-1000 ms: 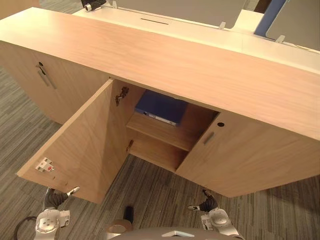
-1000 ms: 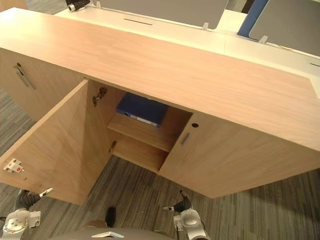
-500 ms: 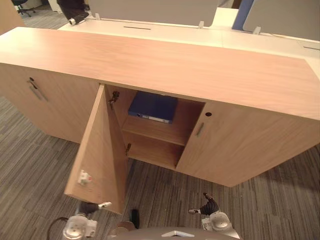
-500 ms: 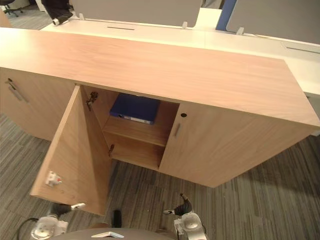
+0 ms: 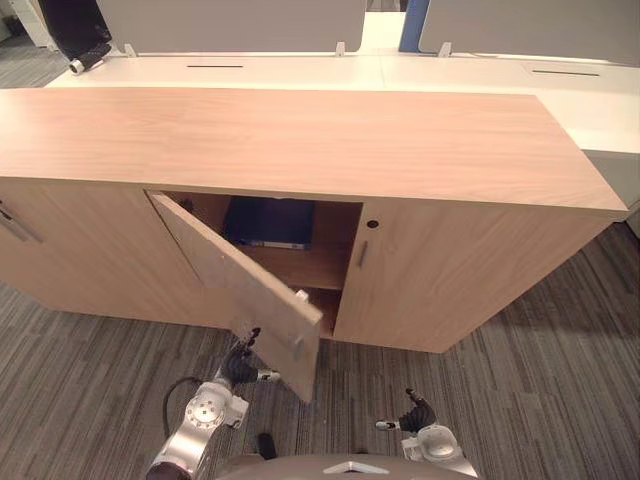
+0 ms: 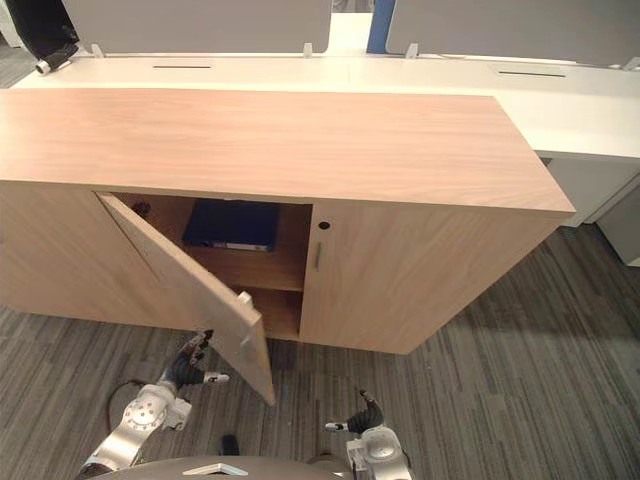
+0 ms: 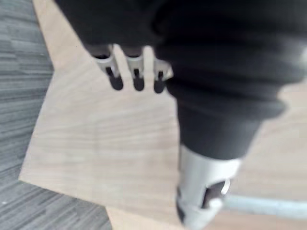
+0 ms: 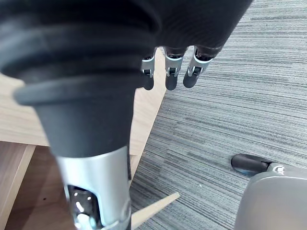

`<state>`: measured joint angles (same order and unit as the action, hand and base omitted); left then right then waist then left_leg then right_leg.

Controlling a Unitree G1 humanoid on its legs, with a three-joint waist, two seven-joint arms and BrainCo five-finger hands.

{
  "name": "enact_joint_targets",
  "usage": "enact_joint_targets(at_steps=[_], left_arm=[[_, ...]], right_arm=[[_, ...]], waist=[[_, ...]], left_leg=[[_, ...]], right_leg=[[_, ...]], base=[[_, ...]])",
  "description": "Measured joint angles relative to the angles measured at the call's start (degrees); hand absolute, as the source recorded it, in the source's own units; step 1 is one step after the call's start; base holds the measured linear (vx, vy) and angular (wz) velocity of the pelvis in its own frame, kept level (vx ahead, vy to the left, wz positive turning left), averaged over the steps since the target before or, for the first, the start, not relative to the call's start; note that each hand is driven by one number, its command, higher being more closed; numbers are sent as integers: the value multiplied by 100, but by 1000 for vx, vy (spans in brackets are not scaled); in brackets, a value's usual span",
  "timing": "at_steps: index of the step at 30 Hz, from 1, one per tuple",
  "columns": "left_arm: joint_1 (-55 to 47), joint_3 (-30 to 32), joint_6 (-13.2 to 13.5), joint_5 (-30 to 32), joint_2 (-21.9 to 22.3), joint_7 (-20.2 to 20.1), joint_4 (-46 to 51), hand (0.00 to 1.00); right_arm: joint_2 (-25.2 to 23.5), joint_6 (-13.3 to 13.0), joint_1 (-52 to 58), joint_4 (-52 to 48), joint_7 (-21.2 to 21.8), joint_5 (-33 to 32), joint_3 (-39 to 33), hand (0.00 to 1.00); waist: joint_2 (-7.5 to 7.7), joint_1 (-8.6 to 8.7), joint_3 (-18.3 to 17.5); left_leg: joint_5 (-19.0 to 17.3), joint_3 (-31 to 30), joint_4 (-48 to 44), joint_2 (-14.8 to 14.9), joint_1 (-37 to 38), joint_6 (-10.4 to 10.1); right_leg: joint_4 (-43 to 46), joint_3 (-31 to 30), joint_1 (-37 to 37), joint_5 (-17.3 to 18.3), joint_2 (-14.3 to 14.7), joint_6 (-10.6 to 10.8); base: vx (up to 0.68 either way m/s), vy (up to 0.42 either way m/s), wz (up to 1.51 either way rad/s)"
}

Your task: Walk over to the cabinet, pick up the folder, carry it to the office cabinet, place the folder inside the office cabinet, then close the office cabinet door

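A blue folder (image 5: 268,222) lies flat on the upper shelf inside the long wooden office cabinet (image 5: 300,140). The cabinet's left door (image 5: 245,285) stands half open, slanting out across the opening. My left hand (image 5: 240,365) is low at the door's outer face near its free edge, fingers (image 7: 136,79) straight and open close to the wood. My right hand (image 5: 415,415) hangs open and idle above the carpet, below the closed right door; its fingers (image 8: 168,76) hold nothing.
The cabinet's right door (image 5: 460,270) is closed, with a small handle (image 5: 361,254). White desks (image 5: 300,68) with grey partition screens stand behind the cabinet. Grey striped carpet (image 5: 560,380) lies in front and to the right.
The door has swung from wide open to about half shut, and my left hand has moved right with it. The camera has also shifted, so the cabinet now sits squarer.
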<state>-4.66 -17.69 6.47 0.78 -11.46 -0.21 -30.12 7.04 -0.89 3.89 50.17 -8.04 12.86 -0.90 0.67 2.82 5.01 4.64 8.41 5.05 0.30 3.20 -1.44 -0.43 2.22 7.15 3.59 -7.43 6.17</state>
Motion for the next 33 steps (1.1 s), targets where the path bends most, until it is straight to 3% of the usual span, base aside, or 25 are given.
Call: enact_joint_targets(at_steps=[9, 19, 33], left_arm=[[80, -132, 0, -1, 95, 124, -276, 0], [-141, 769, -143, -14, 149, 266, -1568, 0], [-228, 1553, -242, 13, 316, 373, -2351, 0]], right_arm=[[-136, 5, -32, 100, -35, -6, 0, 0], [-203, 15, -161, 489, -81, -145, -234, 0], [-232, 22, -245, 779, -67, -390, -480, 0]], waist=[[68, 71, -48], [137, 37, -39], [224, 2, -2]], left_leg=[[-15, 18, 1, 1, 14, -13], [-44, 0, 2, -21, 89, -3], [-108, 44, 2, -35, 100, -11]], right_leg=[[-12, -11, 12, -3, -3, 5], [-76, 17, 110, 16, -21, 24], [-65, 5, 127, 29, -33, 43]], base=[[0, 0, 0], [-1, -2, 0], [-2, -6, 0]])
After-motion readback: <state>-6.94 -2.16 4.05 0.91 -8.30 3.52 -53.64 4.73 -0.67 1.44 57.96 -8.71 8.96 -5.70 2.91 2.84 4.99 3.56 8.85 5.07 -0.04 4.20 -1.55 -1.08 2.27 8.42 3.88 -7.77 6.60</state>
